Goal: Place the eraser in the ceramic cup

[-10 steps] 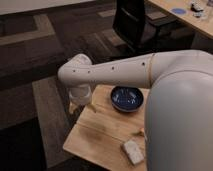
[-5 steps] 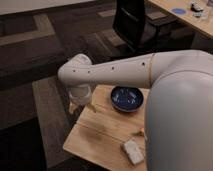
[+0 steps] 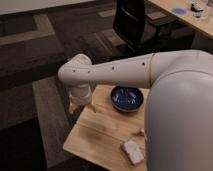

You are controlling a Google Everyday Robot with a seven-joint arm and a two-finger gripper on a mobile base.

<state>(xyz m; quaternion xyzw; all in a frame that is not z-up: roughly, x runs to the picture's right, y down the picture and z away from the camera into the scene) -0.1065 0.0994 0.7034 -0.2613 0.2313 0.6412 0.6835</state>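
Note:
My white arm reaches from the right across the small wooden table (image 3: 100,137) and bends down at its far left corner. The gripper (image 3: 81,102) hangs there, high over the table's corner, mostly covered by the arm's own wrist. The black eraser does not show in this view. The white ceramic cup cannot be told apart from the white wrist section at that corner; it may be hidden behind or under the gripper.
A wide dark blue bowl (image 3: 127,98) stands at the table's back, right of the gripper. A pale rectangular block (image 3: 133,150) lies near the front right. A black office chair (image 3: 132,22) and a desk (image 3: 185,15) stand behind. My arm's bulk covers the table's right side.

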